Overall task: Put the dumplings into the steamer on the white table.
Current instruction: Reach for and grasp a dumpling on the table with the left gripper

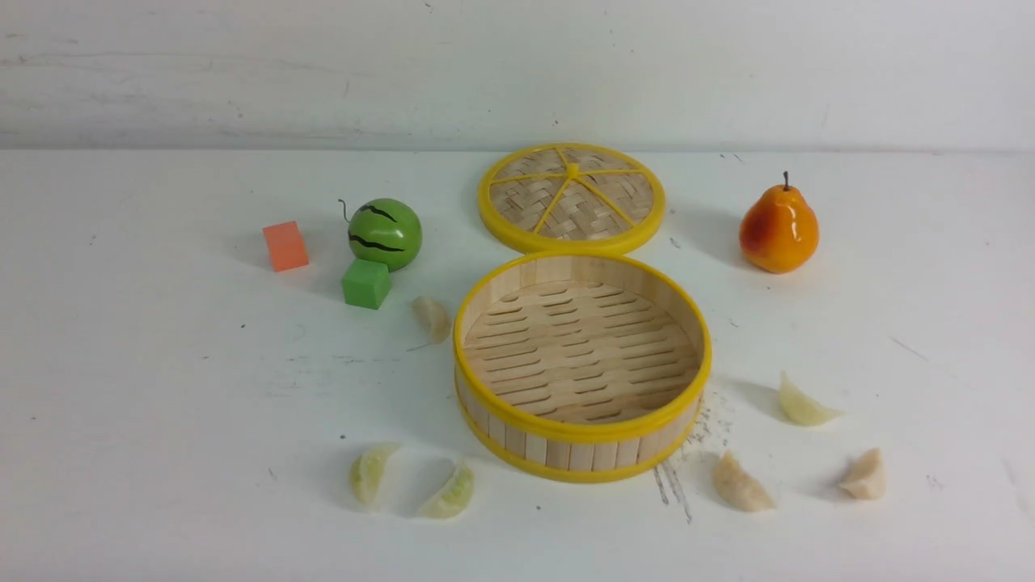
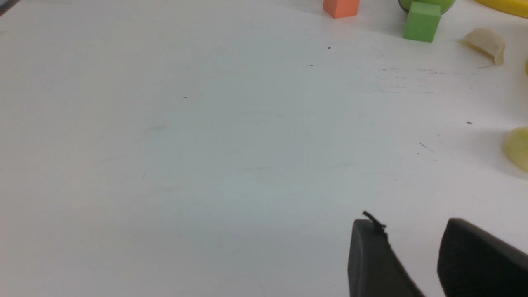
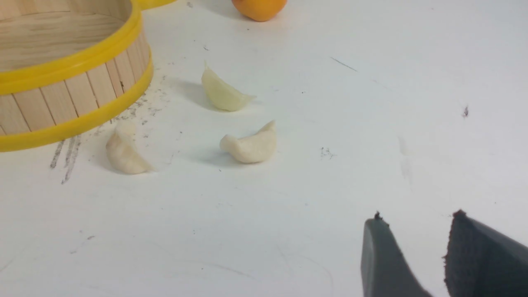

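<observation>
**Six dumplings on the desk around the steamer, both sets of fingers parted**

Nearest, the left fingers [image 2: 371, 260] and right fingers [image 3: 383, 264] stand apart above the white desk [image 1: 162, 420], holding nothing. At the steamer's near left, a pale green dumpling [image 1: 369, 473] lies beside a second green dumpling [image 1: 449, 493]. At its near right sit a cream dumpling [image 1: 741, 485] and an outer cream dumpling [image 1: 865, 475], with a third cream dumpling [image 1: 804, 404] just behind them. The steamer [image 1: 582, 432] stands mid-desk. A fourth cream dumpling [image 1: 433, 318] lies just beside its far-left wall. Farther back are a green cube [image 1: 365, 283], an orange cube [image 1: 285, 246], a toy watermelon [image 1: 386, 233], the woven lid [image 1: 572, 198] and a pear [image 1: 778, 229].
</observation>
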